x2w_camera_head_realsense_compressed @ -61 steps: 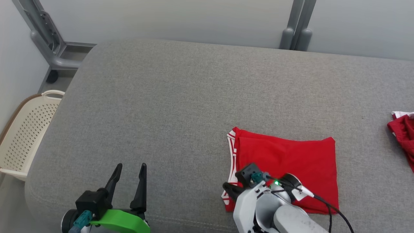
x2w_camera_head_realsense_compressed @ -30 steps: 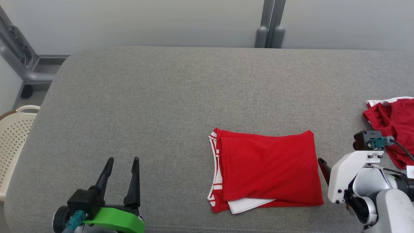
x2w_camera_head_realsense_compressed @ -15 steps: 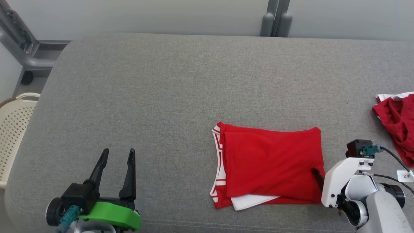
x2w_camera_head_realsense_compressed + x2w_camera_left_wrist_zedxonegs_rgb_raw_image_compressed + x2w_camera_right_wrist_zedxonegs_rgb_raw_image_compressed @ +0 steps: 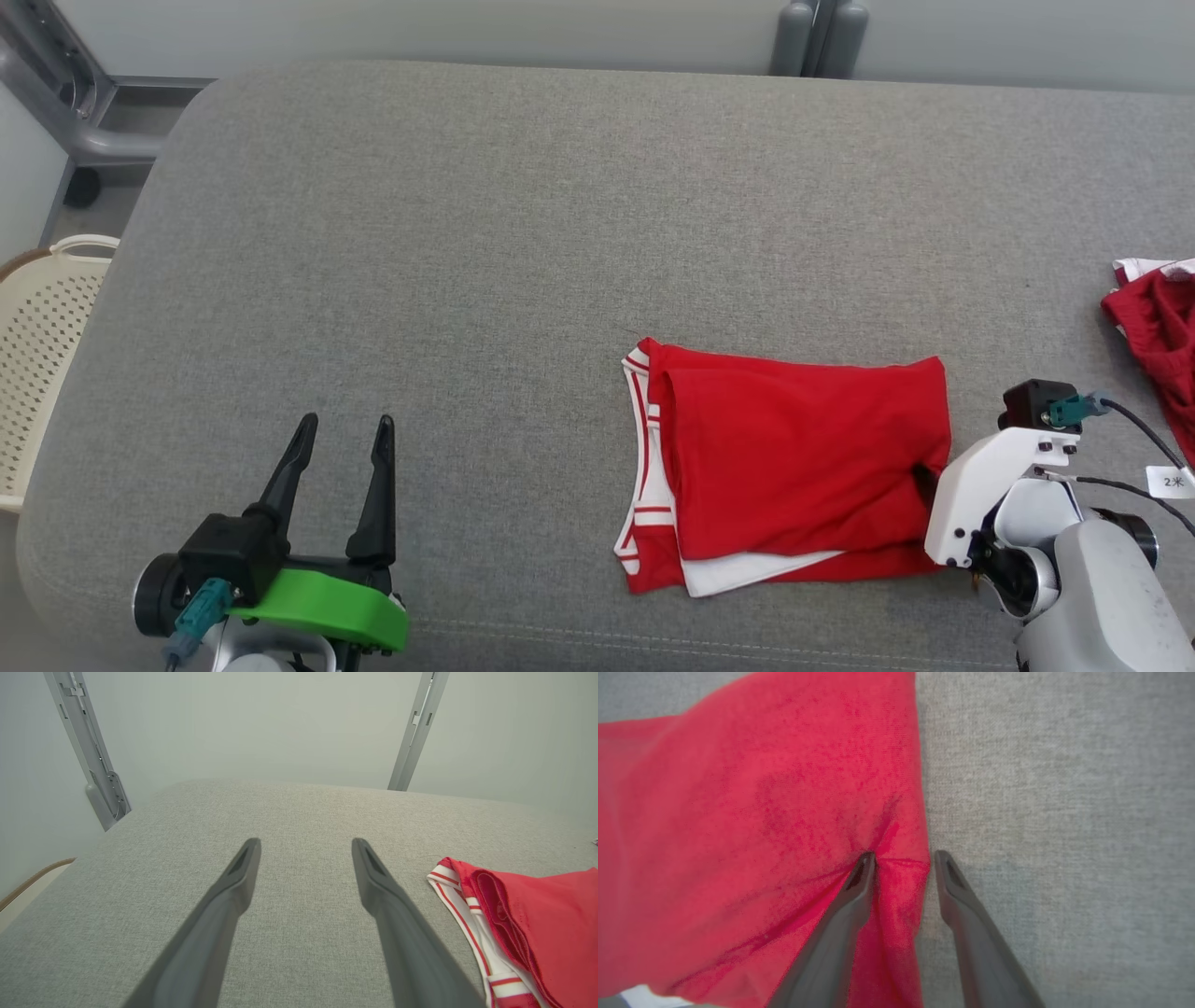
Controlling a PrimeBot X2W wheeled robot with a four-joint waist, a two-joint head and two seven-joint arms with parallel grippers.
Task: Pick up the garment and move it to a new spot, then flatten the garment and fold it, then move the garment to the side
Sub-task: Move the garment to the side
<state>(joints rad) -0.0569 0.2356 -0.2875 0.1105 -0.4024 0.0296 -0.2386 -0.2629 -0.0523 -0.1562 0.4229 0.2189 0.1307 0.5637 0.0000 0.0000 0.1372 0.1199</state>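
A broad grey woven-fabric cushion (image 4: pixel 467 233) with rounded corners is spread across the head view, backed by a plain pale wall (image 4: pixel 420 23). A pair of upright grey metal posts (image 4: pixel 822 37) is set against that wall behind the far edge. A slanted grey metal frame (image 4: pixel 56 84) is seen off the far left corner. A cream perforated plastic basket (image 4: pixel 42 355) is placed just beside the left edge.

The folded red garment with white-and-red striped trim (image 4: pixel 794 467) is laid flat right of centre, close to the near edge. Its trim is turned to the left and a white layer is shown along its near side. A crumpled red cloth (image 4: pixel 1158 336) is found at the right border, well apart from the garment. Open grey fabric is offered across the whole left half and along the far side.

The left gripper (image 4: pixel 344 422) is held over the near left part, its fingers spread wide with nothing between them. The right gripper (image 4: pixel 905 855) is set at the garment's right edge. Its fingers are parted rather than pressed together: one is pushed into the red cloth, and the other is rested on the grey fabric just beside the edge. A bunched strip of that edge is straddled between them.
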